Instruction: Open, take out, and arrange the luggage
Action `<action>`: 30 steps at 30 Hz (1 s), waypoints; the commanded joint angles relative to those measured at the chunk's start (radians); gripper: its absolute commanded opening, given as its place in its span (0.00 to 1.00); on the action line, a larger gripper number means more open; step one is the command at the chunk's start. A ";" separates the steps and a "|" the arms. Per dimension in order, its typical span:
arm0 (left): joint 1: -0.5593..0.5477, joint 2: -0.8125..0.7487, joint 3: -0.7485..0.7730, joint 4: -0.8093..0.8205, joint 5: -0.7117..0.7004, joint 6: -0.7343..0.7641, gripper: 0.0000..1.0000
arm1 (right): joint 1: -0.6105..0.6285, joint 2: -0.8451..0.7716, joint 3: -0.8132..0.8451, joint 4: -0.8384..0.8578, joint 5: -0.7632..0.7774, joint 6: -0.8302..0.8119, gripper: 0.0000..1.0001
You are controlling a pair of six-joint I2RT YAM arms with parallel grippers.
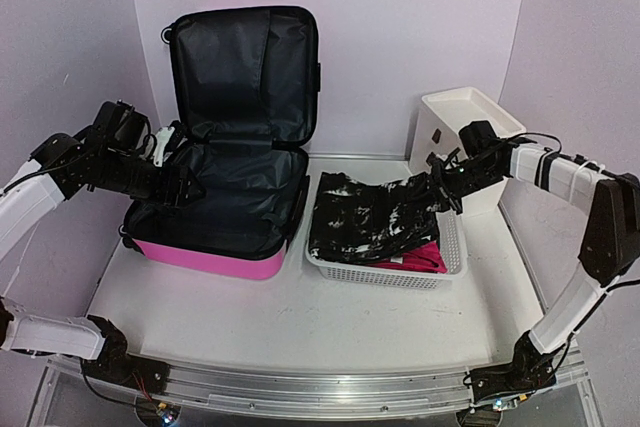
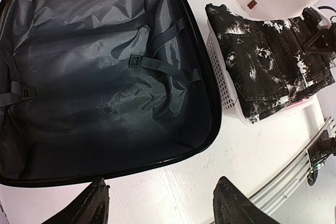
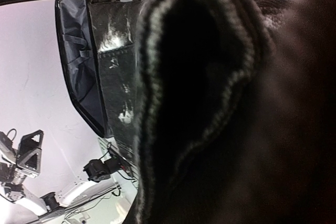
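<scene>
Open luggage at desk left, lid upright. Left pincer wide, empty, over lining. Right pincer narrow, seemingly nipping right end of jeans over basket. Risks: dragging jeans out if snagged; bumping lid shut.

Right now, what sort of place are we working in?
Likely a lab test bench, not a home: white table boxed by blank walls, metal rail along its near edge, suitcase and basket staged on it.
</scene>
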 commanded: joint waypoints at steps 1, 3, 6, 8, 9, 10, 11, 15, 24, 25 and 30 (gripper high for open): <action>0.002 -0.003 0.023 0.053 0.007 -0.010 0.68 | -0.009 -0.093 -0.022 -0.023 0.000 -0.058 0.00; 0.002 0.002 0.027 0.053 0.010 -0.010 0.68 | -0.010 -0.111 -0.038 -0.032 0.015 -0.069 0.00; 0.002 0.005 0.029 0.052 0.012 -0.009 0.68 | -0.028 -0.124 -0.055 -0.043 0.014 -0.082 0.00; 0.002 0.008 0.030 0.053 0.013 -0.007 0.68 | -0.038 -0.121 -0.063 -0.046 0.003 -0.089 0.00; 0.002 0.008 0.030 0.054 0.015 -0.007 0.68 | -0.041 -0.119 -0.066 -0.050 0.002 -0.095 0.00; 0.002 0.006 0.029 0.053 0.016 -0.007 0.68 | -0.047 -0.123 -0.072 -0.052 0.000 -0.100 0.00; 0.002 0.003 0.028 0.052 0.017 -0.007 0.68 | -0.052 -0.123 -0.077 -0.054 -0.001 -0.107 0.00; 0.002 -0.011 0.017 0.053 0.012 -0.008 0.68 | -0.076 -0.097 -0.099 -0.057 -0.035 -0.136 0.00; 0.002 -0.003 0.022 0.053 0.017 -0.007 0.68 | -0.075 -0.028 -0.059 -0.172 0.072 -0.341 0.10; 0.001 -0.001 0.023 0.052 0.016 -0.006 0.68 | -0.076 -0.014 -0.051 -0.188 0.097 -0.372 0.15; 0.002 0.015 0.038 0.052 0.015 0.001 0.68 | -0.074 0.031 0.039 -0.376 0.273 -0.504 0.36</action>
